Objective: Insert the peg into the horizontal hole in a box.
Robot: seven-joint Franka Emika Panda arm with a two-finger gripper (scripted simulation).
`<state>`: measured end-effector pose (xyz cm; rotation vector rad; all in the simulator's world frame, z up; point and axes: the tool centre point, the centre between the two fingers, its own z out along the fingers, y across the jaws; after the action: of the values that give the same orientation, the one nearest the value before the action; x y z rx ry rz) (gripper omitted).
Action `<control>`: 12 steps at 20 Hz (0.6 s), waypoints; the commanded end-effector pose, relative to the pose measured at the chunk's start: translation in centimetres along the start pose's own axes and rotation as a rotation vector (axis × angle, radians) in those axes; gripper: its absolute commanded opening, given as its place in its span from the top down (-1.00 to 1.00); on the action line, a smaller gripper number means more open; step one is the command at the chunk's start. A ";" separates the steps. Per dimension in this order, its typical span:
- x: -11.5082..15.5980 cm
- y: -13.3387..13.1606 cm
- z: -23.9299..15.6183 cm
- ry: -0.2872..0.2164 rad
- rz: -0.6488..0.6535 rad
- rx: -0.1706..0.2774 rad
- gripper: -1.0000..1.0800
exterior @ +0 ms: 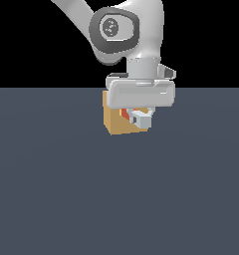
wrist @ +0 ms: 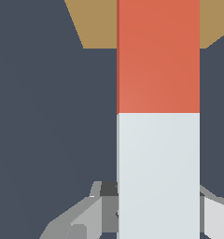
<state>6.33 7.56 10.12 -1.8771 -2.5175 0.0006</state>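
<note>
The peg point(wrist: 158, 116) is a long block, orange-red at the far end and white at the near end. My gripper point(wrist: 158, 205) is shut on its white part. The orange end reaches toward the tan box point(wrist: 93, 23). In the exterior view the box point(exterior: 116, 122) sits on the dark floor just behind my gripper point(exterior: 139, 117). A sliver of the orange peg point(exterior: 126, 113) shows between the hand and the box face. The hole is hidden behind the peg and the hand in both views.
The dark grey floor point(exterior: 116, 199) stretches around the box on all sides. The arm's wrist point(exterior: 126, 30) hangs above the box. No other object shows.
</note>
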 end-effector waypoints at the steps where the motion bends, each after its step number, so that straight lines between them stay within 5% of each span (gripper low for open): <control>1: 0.0 0.0 0.0 0.000 0.000 0.000 1.00; 12: 6.0 -0.1 -0.1 0.000 0.000 -0.002 1.00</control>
<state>4.86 11.93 10.07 -1.8790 -2.5158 0.0021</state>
